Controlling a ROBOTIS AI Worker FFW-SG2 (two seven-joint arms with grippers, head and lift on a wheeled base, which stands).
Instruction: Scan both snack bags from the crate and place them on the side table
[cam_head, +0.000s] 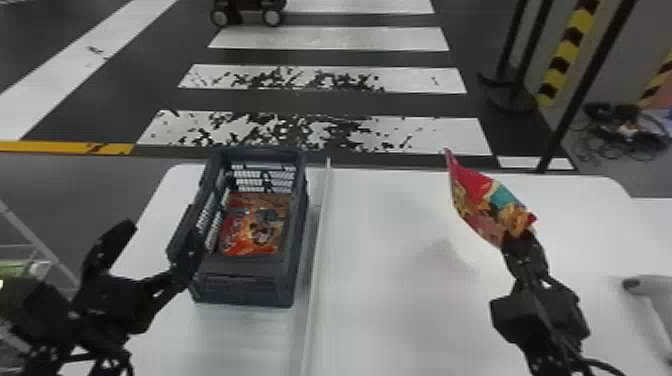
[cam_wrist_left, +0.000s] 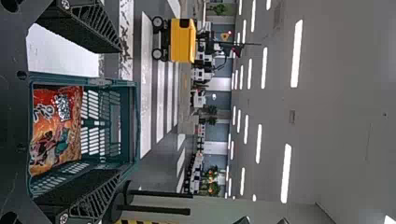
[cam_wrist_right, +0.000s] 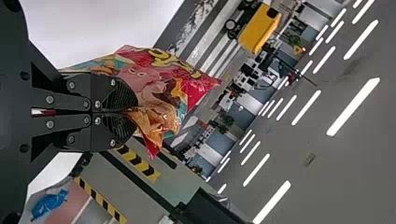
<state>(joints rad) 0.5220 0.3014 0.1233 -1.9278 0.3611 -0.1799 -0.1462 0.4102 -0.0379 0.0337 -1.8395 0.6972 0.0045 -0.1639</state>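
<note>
Worn white stripes (cam_head: 325, 39) are crossing the dark floor (cam_head: 325, 103), a yellow line (cam_head: 55, 147) ending near them. Long lamps (cam_wrist_left: 297, 53) are glowing in rows on the grey ceiling (cam_wrist_left: 345, 84), and plants (cam_wrist_left: 218, 9) are standing far off.

Head cam fwd/down, L wrist cam nearer, crate (cam_head: 242, 292) in both.

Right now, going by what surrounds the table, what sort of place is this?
Probably a large indoor robotics demo or test hall: a crosswalk is marked on the floor, a yellow wheeled vehicle stands on it, and rows of ceiling lights run overhead.
</note>
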